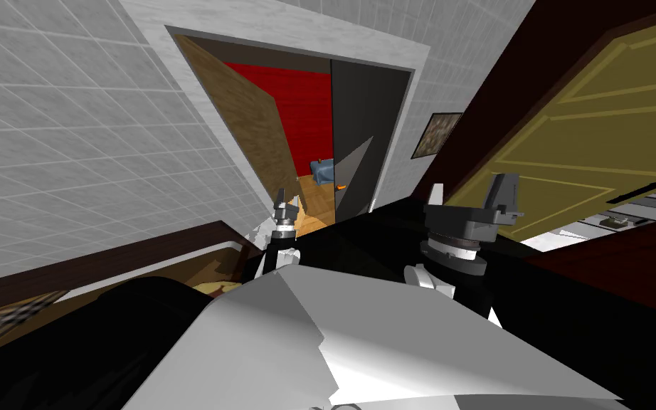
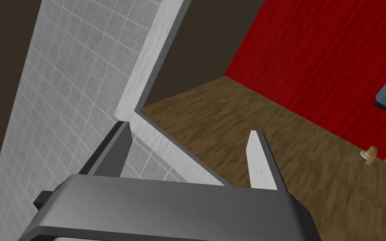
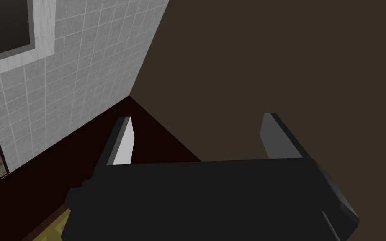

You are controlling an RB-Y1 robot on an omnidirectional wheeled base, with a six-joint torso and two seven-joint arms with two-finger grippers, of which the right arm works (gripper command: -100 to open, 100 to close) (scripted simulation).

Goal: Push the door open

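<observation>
The brown wooden door (image 1: 252,121) stands swung inward, away from me, in a light grey frame (image 1: 398,128). Behind it are a red wall and a wood floor. My left gripper (image 1: 287,201) is at the foot of the opening, close to the door. In the left wrist view that gripper (image 2: 190,152) is open and empty. One of its fingers lies over the door's face (image 2: 271,125), the other over the frame's edge (image 2: 154,62). The door's small knob (image 2: 370,155) sits far off to the side. My right gripper (image 1: 470,193) is held up to the right, open (image 3: 196,138) and empty.
White tiled wall (image 1: 70,142) flanks the doorway on the left. A dark grey panel (image 1: 362,142) fills the opening's right part. Blue furniture (image 1: 321,171) stands in the room beyond. An olive panelled door (image 1: 604,121) and a small picture (image 1: 435,134) are to the right.
</observation>
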